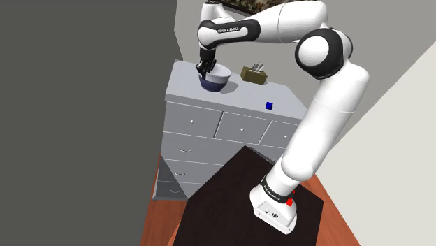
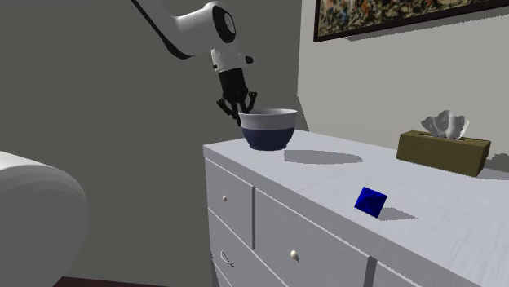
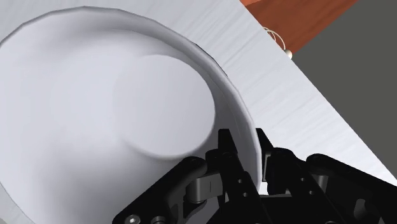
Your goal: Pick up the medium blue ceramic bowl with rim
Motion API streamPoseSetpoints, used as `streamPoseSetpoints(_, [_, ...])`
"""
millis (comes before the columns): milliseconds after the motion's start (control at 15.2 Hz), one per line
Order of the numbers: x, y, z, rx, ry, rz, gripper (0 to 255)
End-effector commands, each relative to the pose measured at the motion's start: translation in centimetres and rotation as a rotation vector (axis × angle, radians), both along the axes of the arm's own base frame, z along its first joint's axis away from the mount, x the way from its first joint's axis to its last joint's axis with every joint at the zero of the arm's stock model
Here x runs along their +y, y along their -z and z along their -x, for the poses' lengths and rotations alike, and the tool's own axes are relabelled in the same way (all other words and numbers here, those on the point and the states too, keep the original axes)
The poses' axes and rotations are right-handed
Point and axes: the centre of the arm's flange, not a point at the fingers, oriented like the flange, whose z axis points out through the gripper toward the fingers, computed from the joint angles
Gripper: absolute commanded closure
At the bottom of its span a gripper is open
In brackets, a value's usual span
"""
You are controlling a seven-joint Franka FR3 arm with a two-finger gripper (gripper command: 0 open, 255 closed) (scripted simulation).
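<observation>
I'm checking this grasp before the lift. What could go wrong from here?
The gripper pinches the bowl by one side of its rim, so it may tilt or slip when raised. It is near a corner of the dresser; a slip could send it over the edge.

The bowl (image 1: 215,77) stands on the dresser (image 1: 230,99), near its end at the shoulder view's left, toward the back edge. The tissue box (image 1: 254,74) sits just beside it along the back edge. The cube (image 1: 268,106) lies nearer the front edge, apart from both. The pincer (image 3: 245,143) straddles the bowl's rim, one finger inside, one outside.
</observation>
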Motion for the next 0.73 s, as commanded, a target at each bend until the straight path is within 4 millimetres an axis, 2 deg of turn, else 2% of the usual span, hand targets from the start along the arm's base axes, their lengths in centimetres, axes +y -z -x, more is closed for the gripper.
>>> streamPoseSetpoints(0, [0.0, -1.2, -0.1, -0.001, 0.0, 0.0, 255])
streamPoseSetpoints(528, [0.0, -5.4, -0.1, -0.001, 0.0, 0.0, 255])
streamPoseSetpoints(660, [0.0, -5.5, -0.1, -0.001, 0.0, 0.0, 255])
